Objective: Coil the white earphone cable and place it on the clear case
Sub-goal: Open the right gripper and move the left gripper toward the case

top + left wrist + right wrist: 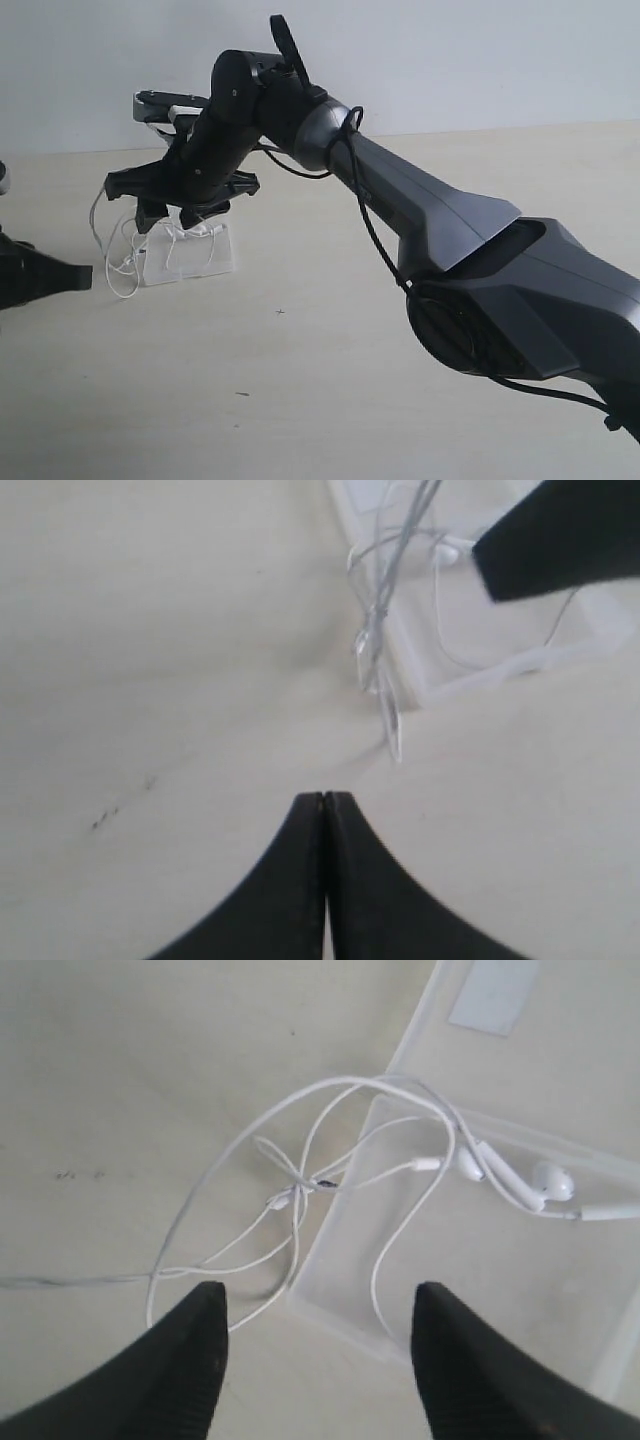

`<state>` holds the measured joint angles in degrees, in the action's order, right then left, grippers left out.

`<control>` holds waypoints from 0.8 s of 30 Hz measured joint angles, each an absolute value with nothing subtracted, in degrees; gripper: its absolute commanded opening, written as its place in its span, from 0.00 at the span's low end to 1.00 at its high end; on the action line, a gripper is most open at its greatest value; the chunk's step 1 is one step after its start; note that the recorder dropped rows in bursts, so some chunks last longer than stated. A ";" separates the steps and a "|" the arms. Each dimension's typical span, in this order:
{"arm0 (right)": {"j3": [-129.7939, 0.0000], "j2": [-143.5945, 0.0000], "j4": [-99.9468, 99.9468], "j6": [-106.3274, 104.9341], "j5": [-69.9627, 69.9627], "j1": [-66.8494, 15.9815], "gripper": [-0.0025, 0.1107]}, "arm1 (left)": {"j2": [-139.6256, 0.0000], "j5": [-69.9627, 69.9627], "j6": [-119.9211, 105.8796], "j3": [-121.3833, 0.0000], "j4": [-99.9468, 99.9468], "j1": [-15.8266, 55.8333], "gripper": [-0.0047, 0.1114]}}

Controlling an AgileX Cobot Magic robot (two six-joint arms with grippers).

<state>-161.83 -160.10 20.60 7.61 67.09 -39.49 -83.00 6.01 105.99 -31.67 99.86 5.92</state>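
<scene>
Now, white earphone cable (300, 1185): earbuds (553, 1180) resting on clear case (470, 1260), tangled loops spilling off its edge onto surface (120, 1060).
Right fingers (180, 1360): spread apart, empty, hovering astride case edge and loops.
Left fingers (300, 880): pressed together, grasping nothing, raised beside case.
Nearer arm: right, directly above.
Next move, likely: gathering stray loops toward case.

Pale beige tabletop (300, 400) spreading across the whole scene, matte and smooth, plain whitish wall (480, 60) rising behind its far edge, small dark speck (280, 312) near the middle of the tabletop, another faint dark mark (243, 394) nearer and slightly left.
</scene>
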 measured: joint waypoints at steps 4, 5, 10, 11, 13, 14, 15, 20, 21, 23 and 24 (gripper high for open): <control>-161.83 -160.10 20.60 7.50 68.49 -39.49 0.54 | -83.00 4.78 101.48 -32.98 99.86 5.93 0.04; -161.83 -160.10 20.60 7.50 68.94 -39.49 0.54 | -83.00 4.50 100.09 -32.98 99.86 5.93 0.04; -161.83 -160.10 20.60 7.50 69.30 -39.49 0.54 | -83.84 0.61 92.36 -33.12 99.86 4.49 0.04; -161.83 -160.10 20.60 7.50 69.30 -39.49 0.54 | -84.32 -0.70 91.21 -33.12 99.89 3.61 0.04; -161.83 -160.10 20.74 7.50 69.30 -39.49 0.54 | -85.29 -3.89 89.11 -33.12 99.89 1.45 0.04; -161.83 -160.10 20.74 7.50 69.30 -39.49 0.54 | -85.64 -5.34 88.34 -33.12 99.89 0.45 0.04; -161.83 -160.10 20.74 7.50 69.30 -39.49 0.54 | -85.97 -7.12 87.48 -33.12 99.89 -0.79 0.04; -161.83 -160.10 20.74 7.50 69.30 -39.49 0.54 | -86.91 -18.44 81.71 -34.76 99.99 -5.75 0.04; -161.83 -160.10 20.74 7.50 69.30 -39.49 0.54 | -86.91 -20.69 80.06 -35.09 99.51 -6.26 0.04; -161.83 -160.10 20.74 7.50 69.17 -39.49 0.54 | -87.17 -24.37 76.29 -35.74 97.67 -6.95 0.04; -161.83 -160.10 20.74 7.50 69.17 -39.49 0.54 | -87.41 -24.75 74.89 -35.87 96.68 -7.06 0.04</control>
